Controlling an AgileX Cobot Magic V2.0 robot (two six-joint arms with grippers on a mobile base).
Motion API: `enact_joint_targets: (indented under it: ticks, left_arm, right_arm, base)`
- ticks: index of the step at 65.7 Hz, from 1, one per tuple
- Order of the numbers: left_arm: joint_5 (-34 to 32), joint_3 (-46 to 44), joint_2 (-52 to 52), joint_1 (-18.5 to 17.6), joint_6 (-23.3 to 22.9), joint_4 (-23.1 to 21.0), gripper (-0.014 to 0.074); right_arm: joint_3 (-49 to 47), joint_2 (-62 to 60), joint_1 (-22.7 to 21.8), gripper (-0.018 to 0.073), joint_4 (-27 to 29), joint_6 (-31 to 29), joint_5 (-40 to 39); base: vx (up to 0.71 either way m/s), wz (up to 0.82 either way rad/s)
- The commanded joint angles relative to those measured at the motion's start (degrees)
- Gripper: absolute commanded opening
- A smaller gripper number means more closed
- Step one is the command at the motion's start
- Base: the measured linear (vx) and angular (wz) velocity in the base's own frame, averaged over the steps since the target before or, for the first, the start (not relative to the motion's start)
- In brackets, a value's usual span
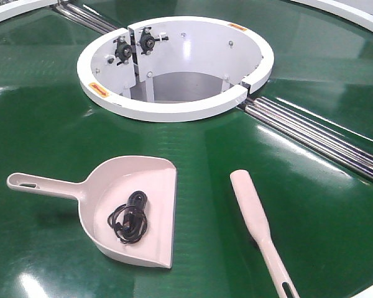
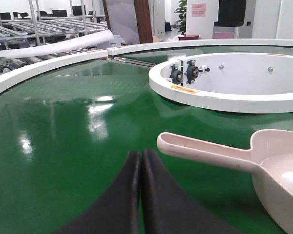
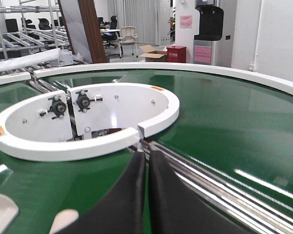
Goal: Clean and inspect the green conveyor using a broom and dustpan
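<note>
1 conveyor [image 1: 336, 217]: glossy dark-green belt, fills most of the front view. 1 white ring hub [image 1: 174, 110] at upper centre, w/ 2 black bearing blocks [image 1: 133, 46] bolted on its inner wall. 2 banks of silver rollers [image 1: 317, 139]: one runs from the hub's right gap toward lower right, the other shows at top left.

1 dustpan [image 1: 152, 180], pale pink, lies flat on the belt lower left of centre, handle pointing left, flat front edge facing right. Inside it: 1 small black coiled cord [image 1: 129, 217]. 1 broom [image 1: 255, 211], pale pink paddle, lies on the belt right of the pan, apart from it, head toward the hub, slotted handle end at bottom edge.

Arms: neither shows in the front view. L gripper [image 2: 141, 163] sits low over the belt, pointing across it toward the outer white rim, black fingers pressed together, nothing between them; dustpan handle just ahead to its right, not touching. R gripper [image 3: 147, 163] also low, aimed at the hub's gap and the rollers, fingers pressed together, nothing held.

Only the wrist views show the room beyond: racks, chairs, red box. Only the front view shows the cord whole and the broom full length; in the R wrist view just 2 pale pink tips at bottom left.
</note>
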Motion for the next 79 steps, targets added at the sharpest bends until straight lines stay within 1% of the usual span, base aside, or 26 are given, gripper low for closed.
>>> enact_joint_targets:
  ticks: [1,10,19,21,25,79]
  left_arm:
    - [-4.62,1.26,-0.86,0.24,-0.49,-0.49,-0.0022]
    - [-4.62,1.26,-0.86,0.24,-0.49,-0.49,-0.0022]
    - [-4.62,1.26,-0.86,0.24,-0.49,-0.49,-0.0022]
    - [-4.62,1.26,-0.86,0.24,-0.49,-0.49,-0.0022]
    - [-4.62,1.26,-0.86,0.24,-0.49,-0.49,-0.0022]
    - [-4.62,1.26,-0.86,0.24,-0.49,-0.49,-0.0022]
  right_arm:
    - [4.31,-5.14,-0.46,-0.0002,-0.61,-0.13,-4.20]
    - [13.23,-15.11,-0.46,-0.0002,-0.61,-0.13,-4.45]
    - [19.49,-22.58,-0.46,-0.0002,-0.55,-0.13,-4.90]
    - [19.32,-22.65,-0.46,-0.0002,-0.63,-0.13,-2.58]
    - [19.32,-22.49,-0.46,-0.0002,-0.80,-0.70,-1.08]
    - [19.32,-22.44,-0.46,-0.0002,-0.52,-1.22,-1.46]
  base:
    - [0.00,0.00]
    - [0.00,0.00]
    - [0.00,0.00]
    - [0.00,0.00]
    - [0.00,0.00]
    - [0.00,0.00]
